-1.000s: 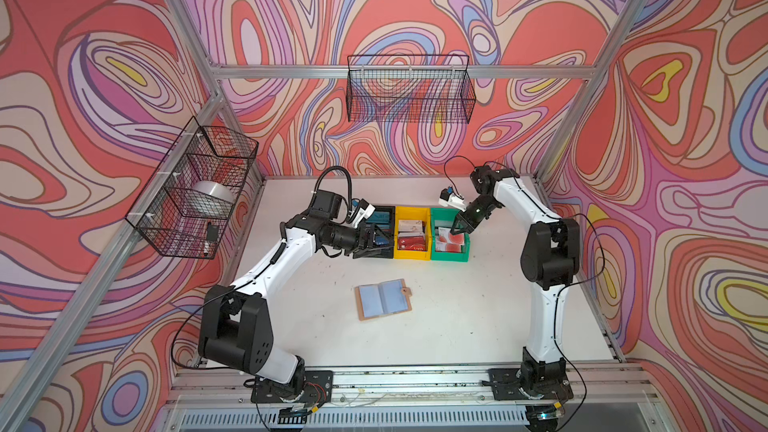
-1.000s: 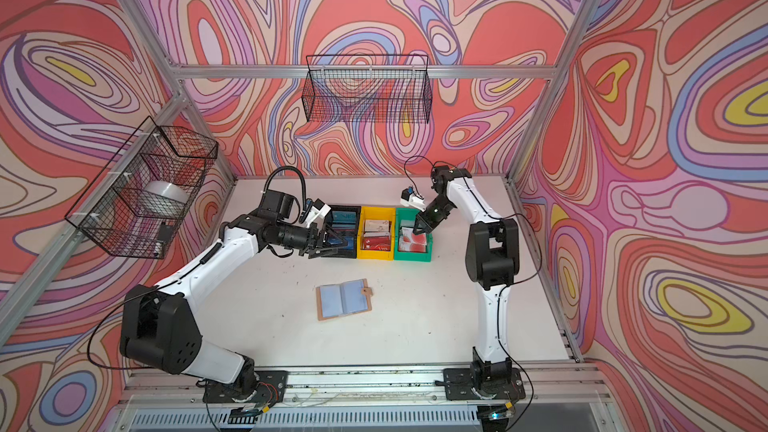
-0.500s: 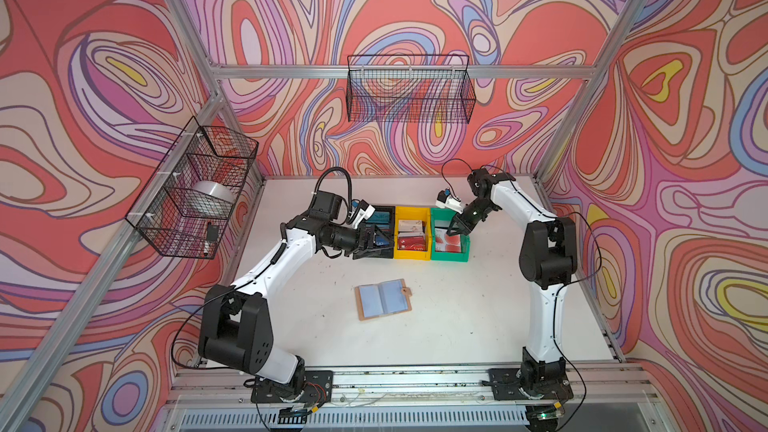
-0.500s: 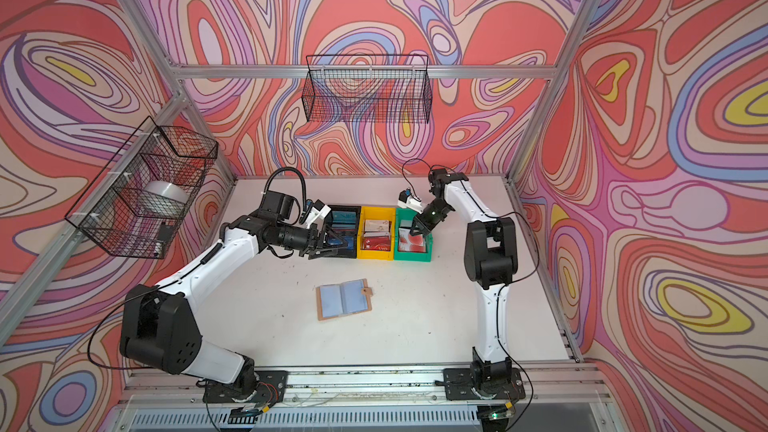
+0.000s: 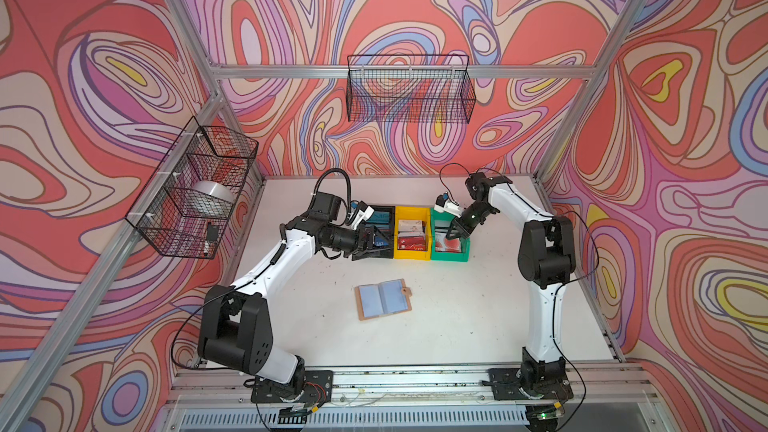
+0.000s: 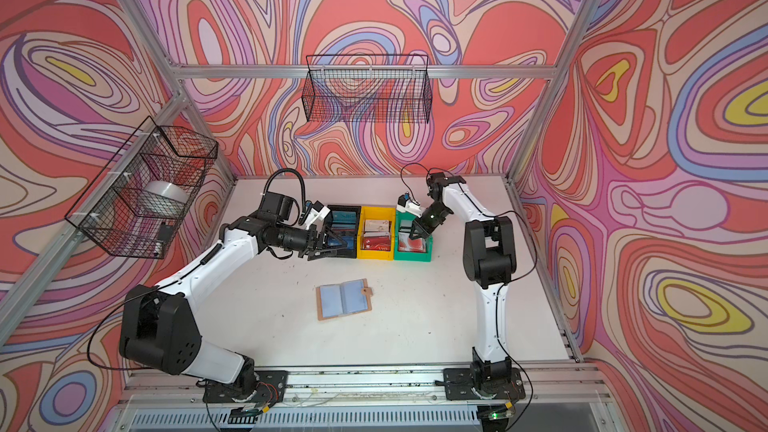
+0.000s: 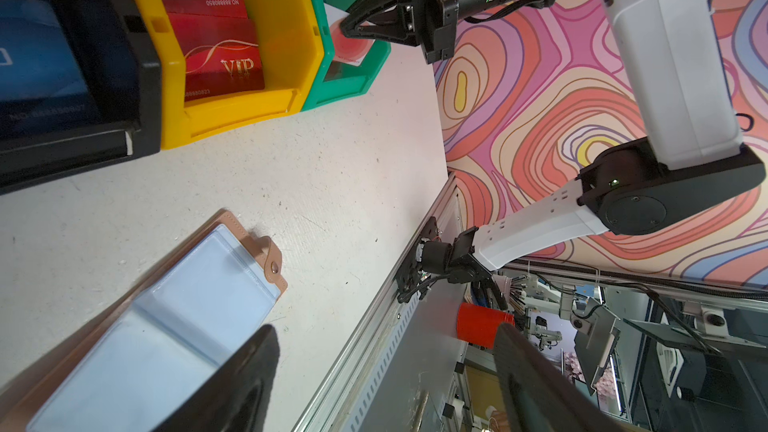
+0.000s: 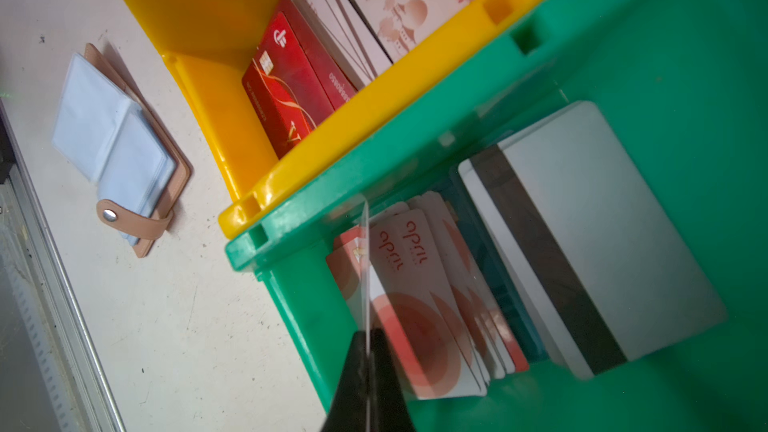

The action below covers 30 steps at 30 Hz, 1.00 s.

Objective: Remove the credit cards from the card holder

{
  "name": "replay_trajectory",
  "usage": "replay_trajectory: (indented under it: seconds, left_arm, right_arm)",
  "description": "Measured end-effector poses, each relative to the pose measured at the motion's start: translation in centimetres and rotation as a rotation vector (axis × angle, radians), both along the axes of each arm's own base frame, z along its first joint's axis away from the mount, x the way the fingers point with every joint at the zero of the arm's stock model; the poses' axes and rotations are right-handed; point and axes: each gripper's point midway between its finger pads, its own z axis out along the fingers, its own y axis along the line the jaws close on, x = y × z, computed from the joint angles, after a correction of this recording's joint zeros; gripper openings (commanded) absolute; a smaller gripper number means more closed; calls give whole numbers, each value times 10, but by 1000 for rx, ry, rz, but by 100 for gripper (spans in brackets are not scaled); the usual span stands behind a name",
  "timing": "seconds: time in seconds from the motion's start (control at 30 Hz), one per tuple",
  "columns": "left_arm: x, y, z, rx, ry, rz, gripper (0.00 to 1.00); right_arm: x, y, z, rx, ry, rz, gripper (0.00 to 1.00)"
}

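Note:
The tan card holder [image 5: 384, 299] [image 6: 344, 299] lies open and flat mid-table, its clear sleeve pages [image 7: 166, 326] [image 8: 112, 135] facing up and its snap tab on the right. My left gripper [image 5: 380, 242] [image 6: 332, 243] [image 7: 384, 328] hangs open at the black bin's [image 5: 380, 218] front, nothing between its fingers. Over the green bin [image 5: 451, 254] my right gripper [image 5: 452, 236] [image 6: 414, 236] [image 8: 368, 332] is shut on a pale credit card [image 8: 366, 263] [image 7: 349, 47] with a red blotch, seen edge-on in the right wrist view.
Blue cards [image 7: 41, 64] fill the black bin, red and pale ones [image 8: 291, 76] the yellow bin [image 5: 411, 253], and pale blotched ones [image 8: 419, 313] the green bin. Wire baskets hang on the left wall [image 5: 195, 193] and back wall [image 5: 409, 89].
My right gripper has sunk a little with its card, staying over the green bin. My left gripper has stayed at the black bin, its jaws slightly wider.

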Motion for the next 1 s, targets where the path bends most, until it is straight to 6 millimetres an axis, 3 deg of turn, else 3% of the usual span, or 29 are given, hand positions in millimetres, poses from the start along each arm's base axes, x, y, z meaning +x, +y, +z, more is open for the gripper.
replay_trajectory:
  seconds: [0.33, 0.6, 0.67, 0.77, 0.9, 1.0]
  left_arm:
    - [0, 2, 3, -3, -13, 3, 85]
    - [-2, 3, 7, -4, -26, 6, 86]
    - [-2, 4, 8, 1, -32, 10, 86]
    - [-1, 7, 6, 26, -44, 31, 86]
    - [6, 15, 8, 80, -103, 96, 87]
    - [15, 25, 16, 131, -175, 167, 88]
  right_arm:
    - [6, -5, -9, -41, -15, -30, 31]
    - [18, -6, -1, -51, -119, -79, 34]
    - [20, -6, 12, -43, -162, -106, 34]
    - [23, -6, 53, -9, -262, -158, 35]
    - [16, -6, 137, 86, -443, -262, 37]
    - [1, -8, 192, 175, -561, -352, 44]
